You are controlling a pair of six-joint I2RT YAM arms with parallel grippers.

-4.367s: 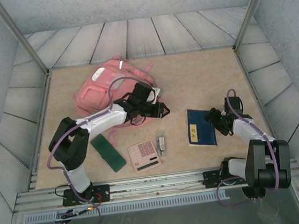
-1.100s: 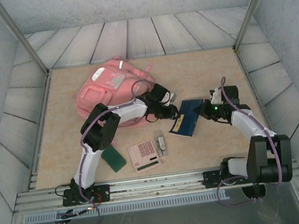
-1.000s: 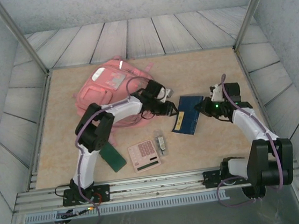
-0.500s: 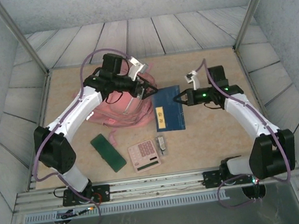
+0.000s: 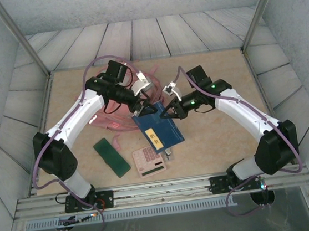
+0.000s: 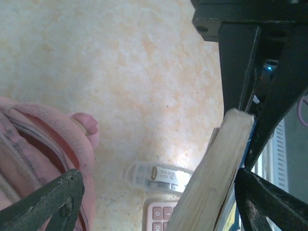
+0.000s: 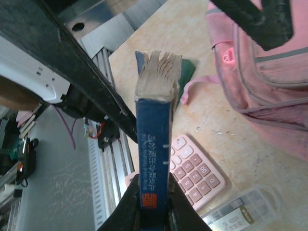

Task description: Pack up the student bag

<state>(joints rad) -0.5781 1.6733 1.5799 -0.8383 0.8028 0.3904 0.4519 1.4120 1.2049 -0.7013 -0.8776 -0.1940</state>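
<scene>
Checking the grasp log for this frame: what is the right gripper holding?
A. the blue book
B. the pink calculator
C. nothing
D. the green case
A. In the right wrist view, the right gripper is clamped on the spine of the blue book, which is held up off the table, while the pink calculator lies flat on the table below.

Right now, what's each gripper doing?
Left gripper: open, fingers spread wide.
Right gripper: closed, holding the blue book.
</scene>
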